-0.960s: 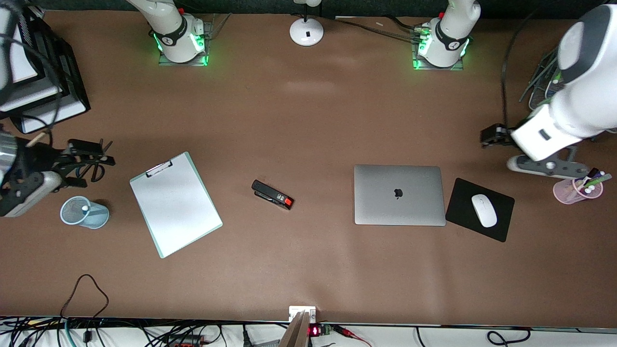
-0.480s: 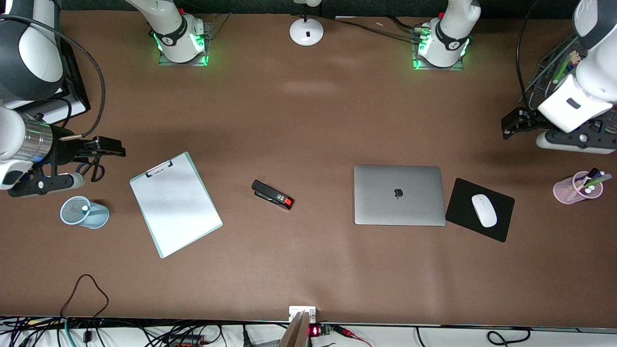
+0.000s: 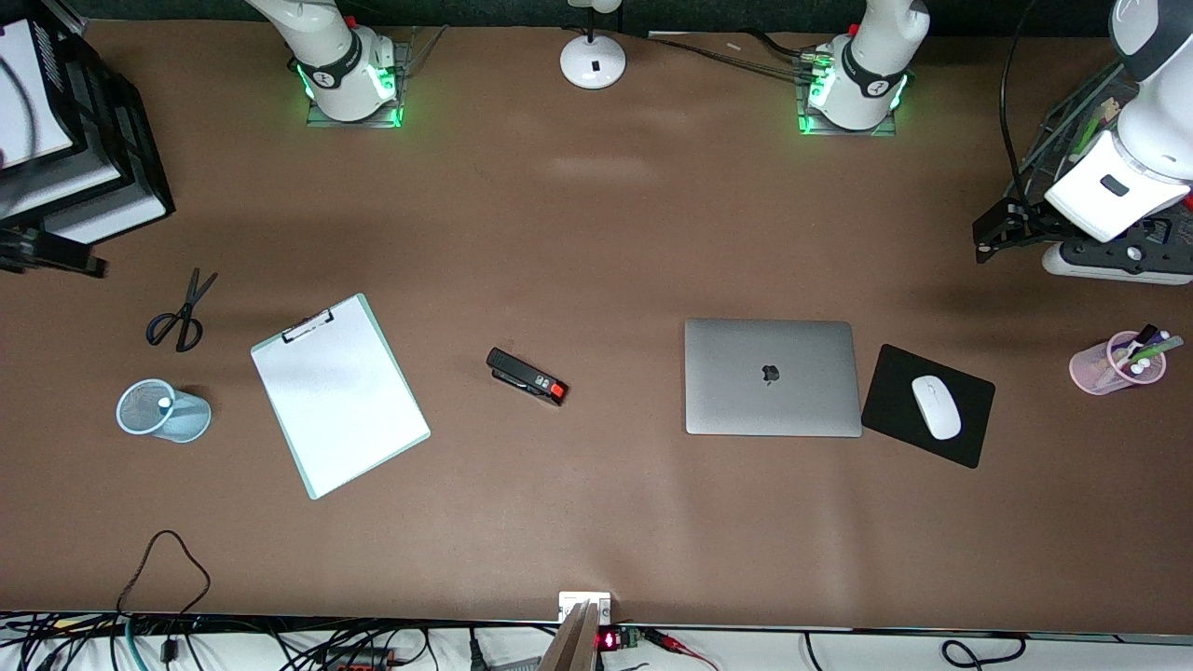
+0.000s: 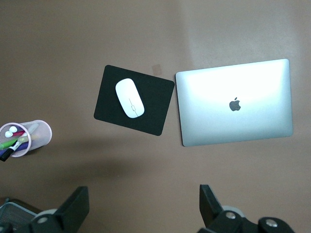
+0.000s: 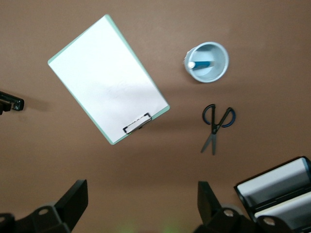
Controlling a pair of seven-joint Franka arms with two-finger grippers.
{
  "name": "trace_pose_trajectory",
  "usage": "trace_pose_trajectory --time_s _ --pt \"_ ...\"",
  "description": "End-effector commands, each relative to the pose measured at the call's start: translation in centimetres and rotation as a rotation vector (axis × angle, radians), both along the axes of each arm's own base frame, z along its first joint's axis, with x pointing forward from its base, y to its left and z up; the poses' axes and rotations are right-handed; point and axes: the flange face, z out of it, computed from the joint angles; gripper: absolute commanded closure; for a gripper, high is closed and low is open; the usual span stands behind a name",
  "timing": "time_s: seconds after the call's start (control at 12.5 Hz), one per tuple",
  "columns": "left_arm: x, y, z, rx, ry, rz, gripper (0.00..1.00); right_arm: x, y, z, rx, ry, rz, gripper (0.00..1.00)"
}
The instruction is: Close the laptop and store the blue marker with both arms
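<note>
The silver-grey laptop [image 3: 772, 377] lies closed, lid down, apple logo up, beside the black mouse pad; it also shows in the left wrist view [image 4: 235, 102]. The blue marker [image 5: 201, 64] stands in a pale blue mesh cup [image 3: 163, 410], its white end [image 3: 165, 403] up. My left gripper [image 3: 990, 233] is open and empty over bare table near the wire tray, and its fingers [image 4: 73, 208] stand wide apart. My right gripper [image 5: 141, 204] is open and empty; in the front view only a dark part of it [image 3: 51, 256] shows at the edge.
A clipboard [image 3: 340, 396], scissors [image 3: 179, 312] and a black stapler [image 3: 527, 376] lie toward the right arm's end. A white mouse [image 3: 935, 406] sits on the mouse pad [image 3: 895, 391]. A pink cup of markers [image 3: 1114, 365], a wire tray [image 3: 1072, 130] and black paper trays [image 3: 102, 140] stand at the ends.
My right arm has drawn back toward its end of the table, uncovering the scissors. My left gripper has moved away from the laptop toward the wire tray.
</note>
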Motion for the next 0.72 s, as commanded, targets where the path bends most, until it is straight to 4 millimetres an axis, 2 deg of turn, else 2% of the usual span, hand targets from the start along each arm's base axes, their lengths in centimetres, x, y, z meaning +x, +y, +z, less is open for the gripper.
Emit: trace_pose_trajectory --time_s 0.0,0.32,0.64 --pt "-2.3 0.2 0.0 -0.018 -0.048 -0.021 0.0 -2.1 1.8 0.8 0.001 -0.022 0.019 0.0" --pt "-2.3 0.4 -0.3 -0.018 -0.048 -0.018 0.0 -2.7 2.3 0.7 0.012 -0.015 0.012 0.0" --pt "-2.2 0.4 -0.4 -0.017 -0.042 -0.018 0.0 -4.6 2.0 -0.4 0.012 -0.062 0.008 0.0"
